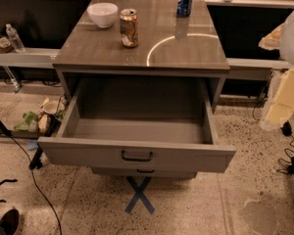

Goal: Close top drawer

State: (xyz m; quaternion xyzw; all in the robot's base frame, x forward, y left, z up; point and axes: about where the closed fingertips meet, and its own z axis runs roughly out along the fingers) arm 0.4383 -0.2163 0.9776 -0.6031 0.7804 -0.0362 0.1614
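The top drawer [137, 153] of a grey cabinet stands pulled far out toward me. Its deep box is empty inside, and a small black bar handle [136, 156] sits mid-front. A narrower drawer front [144, 171] with a smaller handle shows just under it. My gripper [280, 109] hangs at the right edge of the view on the pale arm, to the right of the drawer's front corner and apart from it. It touches nothing.
The cabinet top [196, 53] holds a white bowl [102, 13], a tan can [129, 27] and a blue can [185, 0]. A blue tape cross [139, 195] marks the floor before the drawer. Cables [39, 190], litter [39, 119] and a bottle [13, 37] lie left.
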